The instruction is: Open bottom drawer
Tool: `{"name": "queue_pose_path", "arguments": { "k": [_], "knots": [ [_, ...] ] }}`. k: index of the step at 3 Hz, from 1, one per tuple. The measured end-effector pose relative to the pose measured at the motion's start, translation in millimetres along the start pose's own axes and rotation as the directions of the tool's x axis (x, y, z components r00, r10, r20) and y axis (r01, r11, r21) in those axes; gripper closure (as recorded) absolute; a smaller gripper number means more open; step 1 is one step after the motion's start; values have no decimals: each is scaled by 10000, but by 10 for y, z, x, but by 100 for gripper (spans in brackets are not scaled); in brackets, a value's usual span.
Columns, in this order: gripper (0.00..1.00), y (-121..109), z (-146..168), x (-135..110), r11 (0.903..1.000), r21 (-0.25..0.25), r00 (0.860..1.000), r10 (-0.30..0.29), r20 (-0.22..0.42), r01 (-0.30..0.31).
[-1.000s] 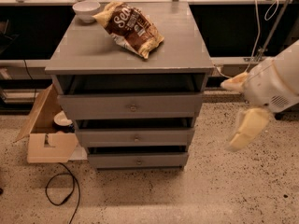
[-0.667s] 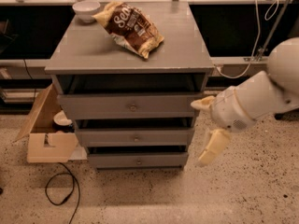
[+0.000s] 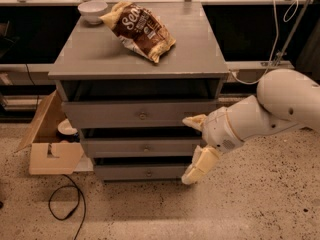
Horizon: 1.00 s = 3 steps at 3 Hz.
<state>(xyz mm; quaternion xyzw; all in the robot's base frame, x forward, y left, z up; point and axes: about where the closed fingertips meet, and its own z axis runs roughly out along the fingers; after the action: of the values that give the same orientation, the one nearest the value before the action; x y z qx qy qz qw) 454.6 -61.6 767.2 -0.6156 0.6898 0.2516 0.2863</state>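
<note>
Both gripper (image 3: pixel 196 144) fingers (image 3: pixel 201 164) spread apart, the lower at the right end of the bottom drawer (image 3: pixel 145 172)

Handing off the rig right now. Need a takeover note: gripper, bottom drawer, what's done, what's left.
Gripper: open, holding nothing, at the right front of the cabinet, about level with the middle drawer.
Bottom drawer: shut, with its knob at centre and not yet gripped. The gripper sits right of the knob.
Done: nothing on the drawer itself.
Left: line up on the knob, close on it, pull the drawer out.
</note>
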Motion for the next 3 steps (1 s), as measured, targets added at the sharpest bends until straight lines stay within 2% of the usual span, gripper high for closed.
{"name": "queue_pose_path", "arguments": {
  "k": [1, 2, 3],
  "knots": [
    [0, -84, 308, 290, 9980, 599, 9991, 243, -360, -221],
    [0, -159, 1052, 973, 9970, 555, 9896, 606, -1305, -537],
    [0, -463, 1921, 1604, 9944, 726, 9857, 867, -1445, -768]
  ]
}}
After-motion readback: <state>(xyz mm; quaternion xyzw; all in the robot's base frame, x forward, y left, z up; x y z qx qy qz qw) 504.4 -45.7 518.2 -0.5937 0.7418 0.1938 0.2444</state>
